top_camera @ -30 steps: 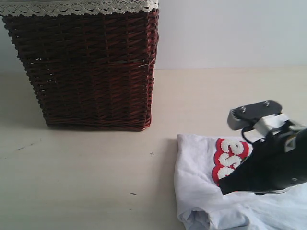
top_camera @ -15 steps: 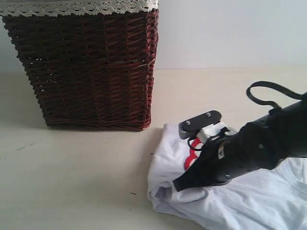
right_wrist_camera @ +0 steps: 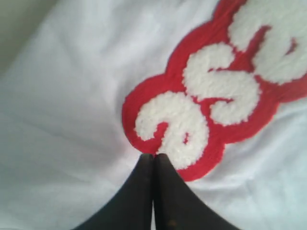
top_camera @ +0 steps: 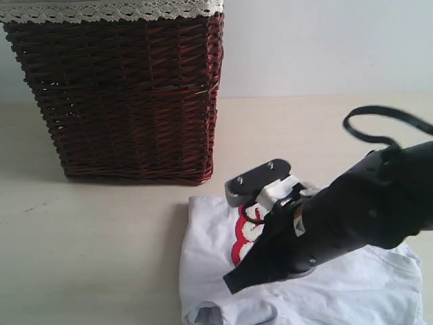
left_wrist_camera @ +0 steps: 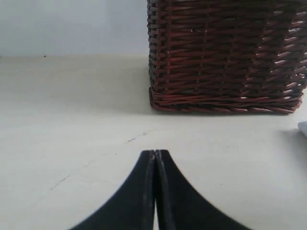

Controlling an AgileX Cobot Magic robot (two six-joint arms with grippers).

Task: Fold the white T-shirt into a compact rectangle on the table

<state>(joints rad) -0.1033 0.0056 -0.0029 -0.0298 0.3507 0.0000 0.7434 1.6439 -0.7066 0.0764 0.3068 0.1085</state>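
Note:
The white T-shirt (top_camera: 210,237) lies rumpled on the table (top_camera: 101,237) at the front right, its fuzzy white lettering outlined in red (top_camera: 245,233) partly under my right arm. My right gripper (top_camera: 230,284) is shut. Its tips rest on the fabric (right_wrist_camera: 72,96) at the edge of the lettering (right_wrist_camera: 216,86), with no cloth visible between the jaws (right_wrist_camera: 153,155). My left gripper (left_wrist_camera: 155,152) is shut and empty over bare table (left_wrist_camera: 72,120). It is out of the exterior view. A sliver of the shirt (left_wrist_camera: 303,127) shows at the edge of the left wrist view.
A tall dark wicker basket (top_camera: 128,95) with white lace trim (top_camera: 108,9) stands at the back left, close to the shirt's far corner; the left wrist view also shows the basket (left_wrist_camera: 225,57). A pale wall (top_camera: 325,40) runs behind the table.
My right arm has swept left across the table, and the shirt has slid left with it, its near edge bunching. The left gripper stays shut.

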